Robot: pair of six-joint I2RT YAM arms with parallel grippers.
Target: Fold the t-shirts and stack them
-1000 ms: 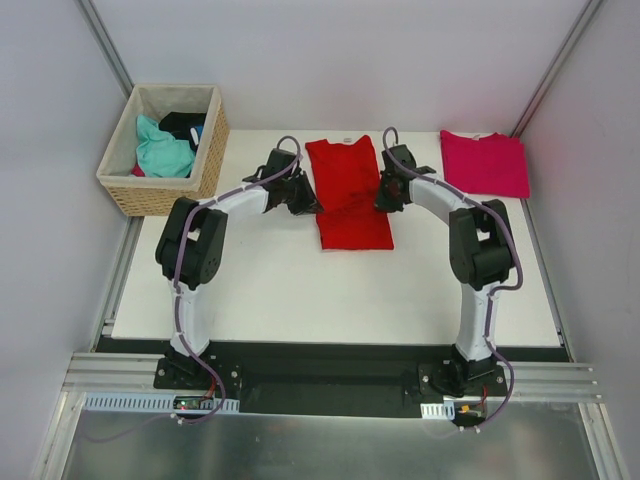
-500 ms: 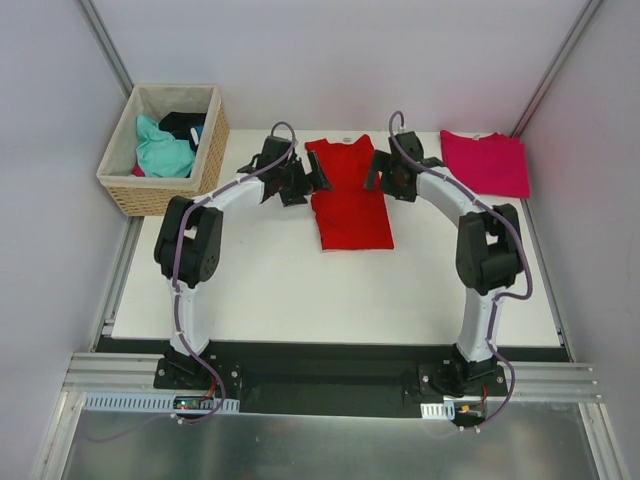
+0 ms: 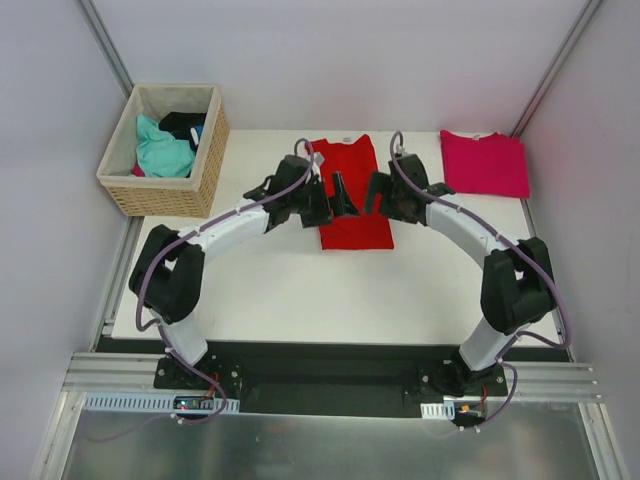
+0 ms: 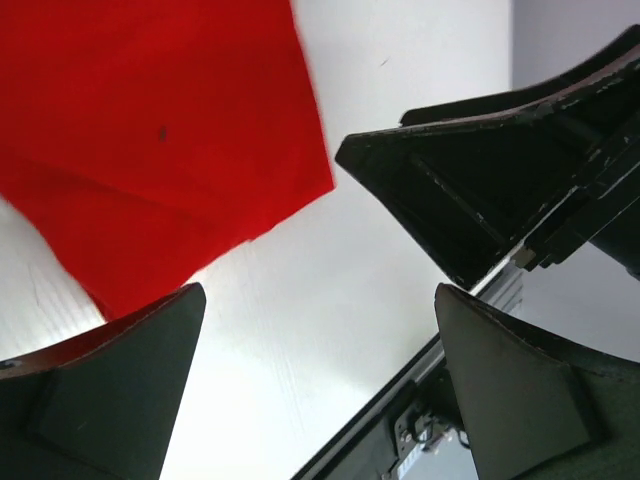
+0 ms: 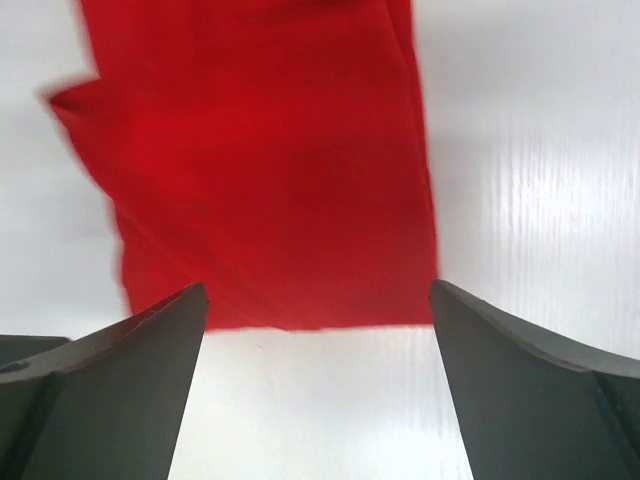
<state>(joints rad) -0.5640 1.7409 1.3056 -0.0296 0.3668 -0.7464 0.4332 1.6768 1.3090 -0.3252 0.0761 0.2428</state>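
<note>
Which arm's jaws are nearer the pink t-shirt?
Right. The right arm has its jaws at the red t-shirt's right edge, just short of the pink t-shirt. The left arm has its jaws over the red t-shirt, farther off.

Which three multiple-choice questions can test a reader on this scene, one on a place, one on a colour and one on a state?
1. Where does the wicker basket stand?
A) at the far left
B) between the two arms
C) at the far right

2. What colour is the t-shirt below the grippers?
A) teal
B) red
C) black

3. In what state are the left gripper and the right gripper?
A) both shut on cloth
B) left shut, right open
C) both open, holding nothing

Answers:
1 A, the top view shows it at the far left.
2 B, both wrist views show red cloth.
3 C, in each wrist view the jaws stand apart with nothing between them.
</note>
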